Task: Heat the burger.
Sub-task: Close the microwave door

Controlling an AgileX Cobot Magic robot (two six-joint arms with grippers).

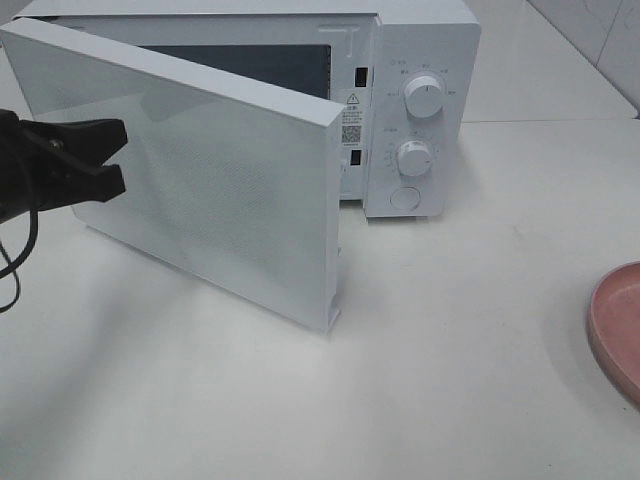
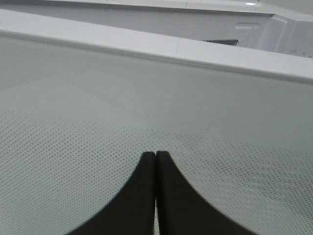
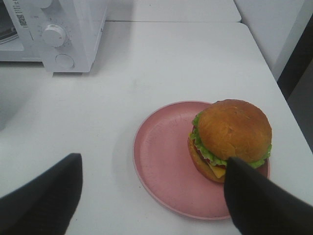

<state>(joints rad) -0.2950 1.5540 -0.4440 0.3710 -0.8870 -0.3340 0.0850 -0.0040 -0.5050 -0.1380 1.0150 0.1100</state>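
Burger [image 3: 231, 139] sits on pink plate [image 3: 166, 161], toward one side of it, bun up, lettuce, tomato and cheese showing at the edge. Plate rests on white table [image 1: 450, 330], at the far right edge of the high view, well apart from the microwave.

Left to right in the high view: left gripper [image 1: 118, 155] at far left, black, held in front of the microwave door [image 1: 220, 190]. High view shows a small gap between its tips, but the left wrist view shows the two fingers [image 2: 142, 196] pressed together with only a seam, so closed, holding nothing. Tips are close to the door's dotted window panel; contact can't be confirmed.

Door swung open, hinged at left, free edge toward the camera. Microwave [image 1: 420, 110] white, dark cavity visible behind the door, two knobs [image 1: 423, 98] and a round button on the right panel.

Right gripper [image 3: 151, 196] spread wide, over the table near the plate, one finger [image 3: 254, 200] overlapping the burger's edge in view. Nothing held.
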